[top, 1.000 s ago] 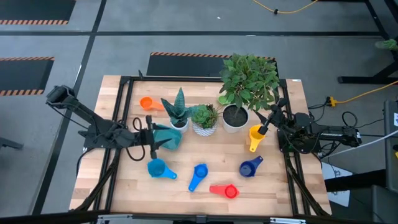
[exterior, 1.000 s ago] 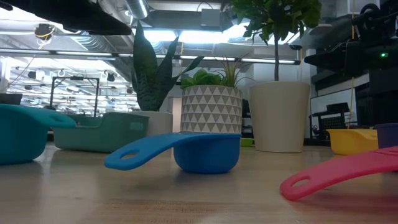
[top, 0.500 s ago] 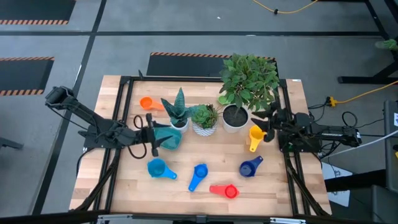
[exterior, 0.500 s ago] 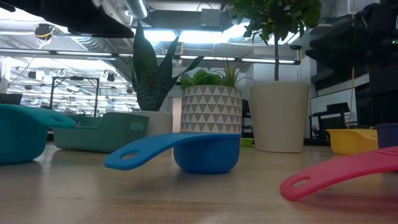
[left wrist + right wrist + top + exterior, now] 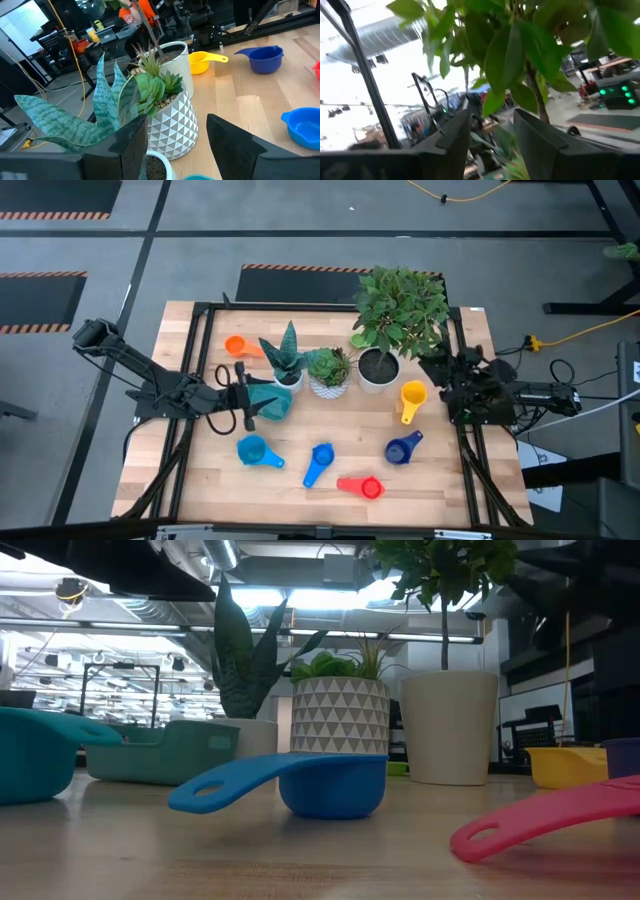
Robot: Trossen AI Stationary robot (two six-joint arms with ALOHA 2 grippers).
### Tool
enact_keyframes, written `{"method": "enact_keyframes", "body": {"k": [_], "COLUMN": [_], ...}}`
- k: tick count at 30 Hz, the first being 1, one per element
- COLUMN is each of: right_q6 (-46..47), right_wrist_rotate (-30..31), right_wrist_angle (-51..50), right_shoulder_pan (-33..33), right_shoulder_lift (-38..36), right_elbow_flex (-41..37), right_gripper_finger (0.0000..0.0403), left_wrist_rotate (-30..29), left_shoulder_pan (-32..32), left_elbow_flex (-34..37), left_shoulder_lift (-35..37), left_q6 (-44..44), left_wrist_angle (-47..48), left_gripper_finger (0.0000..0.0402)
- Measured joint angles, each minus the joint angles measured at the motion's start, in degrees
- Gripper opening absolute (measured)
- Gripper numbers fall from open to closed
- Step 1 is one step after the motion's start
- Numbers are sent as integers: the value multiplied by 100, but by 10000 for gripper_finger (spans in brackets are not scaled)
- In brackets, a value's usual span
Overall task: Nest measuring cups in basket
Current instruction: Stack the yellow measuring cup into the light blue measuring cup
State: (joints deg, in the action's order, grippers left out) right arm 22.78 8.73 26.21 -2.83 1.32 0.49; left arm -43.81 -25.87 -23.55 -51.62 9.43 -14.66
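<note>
The left gripper (image 5: 243, 402) hangs over the left part of the bench, just beside the teal basket (image 5: 270, 400); its fingers (image 5: 131, 142) are spread apart with nothing between them, and past them the wrist view shows the patterned white pot (image 5: 172, 125) with its succulent, the snake plant (image 5: 85, 120), and farther off the yellow cup (image 5: 200, 61), the navy cup (image 5: 262, 57) and the edge of the blue cup (image 5: 302, 127). The right gripper (image 5: 443, 370) is near the right edge of the bench, raised and tilted up beside the big leafy plant (image 5: 400, 305); its fingers (image 5: 452, 135) stand apart and empty, with only leaves between and beyond them, and the yellow cup (image 5: 411, 399) sits on the bench just beside it, untouched. The orange cup (image 5: 238, 346) lies toward the back left corner, behind the snake plant. Along the front of the bench lie the light blue cup (image 5: 255, 451), the blue cup (image 5: 319, 461), the red cup (image 5: 363, 486) and the navy cup (image 5: 401, 448), all apart from each other and from both grippers. No cup can be seen inside the basket (image 5: 165, 750) in the low view.
</note>
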Motion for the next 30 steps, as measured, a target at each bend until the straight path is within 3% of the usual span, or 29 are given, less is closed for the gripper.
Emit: {"method": "enact_keyframes", "body": {"k": [6,13,22,30], "right_q6": [110,158,1858,2514], "right_wrist_rotate": [-726,-784,-1488,-1954], "right_wrist_angle": [-334,-2004,-4901,-5591], "right_shoulder_pan": [2,2,2,2], "right_shoulder_lift": [9,206,1412,2452], "right_elbow_flex": [253,1441,2929,3237], "right_gripper_finger": [156,156,156,156], "left_wrist_rotate": [0,0,0,0], "left_shoulder_pan": [-2,-2,-2,-4], "left_elbow_flex": [0,0,0,0], "left_shoulder_lift": [0,0,0,-1], "left_q6": [-2,-1,0,0], "left_wrist_angle": [0,0,0,0], "left_gripper_finger": [198,198,198,198]}}
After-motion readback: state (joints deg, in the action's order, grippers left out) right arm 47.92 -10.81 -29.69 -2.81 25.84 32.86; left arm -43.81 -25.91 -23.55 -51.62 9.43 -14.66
